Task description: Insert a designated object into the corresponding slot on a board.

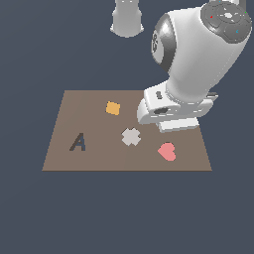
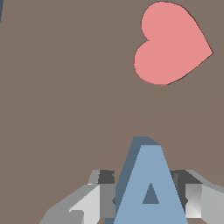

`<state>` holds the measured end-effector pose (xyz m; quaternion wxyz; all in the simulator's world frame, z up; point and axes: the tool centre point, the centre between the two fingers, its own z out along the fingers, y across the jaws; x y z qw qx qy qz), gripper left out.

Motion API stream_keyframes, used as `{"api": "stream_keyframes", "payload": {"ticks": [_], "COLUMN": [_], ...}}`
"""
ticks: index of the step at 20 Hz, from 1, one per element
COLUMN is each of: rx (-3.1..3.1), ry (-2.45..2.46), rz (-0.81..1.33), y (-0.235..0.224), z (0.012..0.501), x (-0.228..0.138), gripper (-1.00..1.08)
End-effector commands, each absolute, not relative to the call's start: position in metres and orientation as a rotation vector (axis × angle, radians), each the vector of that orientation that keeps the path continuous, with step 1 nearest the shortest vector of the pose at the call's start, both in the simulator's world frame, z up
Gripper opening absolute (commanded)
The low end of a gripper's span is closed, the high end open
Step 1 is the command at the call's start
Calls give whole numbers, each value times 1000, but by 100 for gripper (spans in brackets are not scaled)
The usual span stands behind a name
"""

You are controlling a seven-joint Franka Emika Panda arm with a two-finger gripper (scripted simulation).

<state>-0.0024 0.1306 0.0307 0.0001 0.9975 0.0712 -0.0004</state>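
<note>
Gripper [image 2: 146, 199] clamps blue A block [image 2: 151, 188] above board [image 2: 57, 109].

Pink heart [image 1: 167, 152], orange square [image 1: 113, 108], pale grey cross [image 1: 131, 137].

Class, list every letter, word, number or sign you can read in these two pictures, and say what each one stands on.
"A": a dark recess in the brown board.
"A": the shape of the light-blue block between the tool's fingers, not printing.
Dark mark on the arm's joint: too blurred to read.
No other text.
</note>
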Motion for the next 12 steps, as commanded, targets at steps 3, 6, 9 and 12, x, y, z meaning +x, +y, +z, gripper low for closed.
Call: {"api": "stream_keyframes", "payload": {"ticks": [3, 6, 9, 12], "rx": [3134, 3133, 3130, 3125], "ry": [223, 234, 265, 317], "rz": [-1, -1, -1, -1], "y": [131, 130, 130, 128], "z": [33, 33, 33, 33], "x": [-2, -3, -6, -11], "gripper": [-100, -100, -100, -100]}}
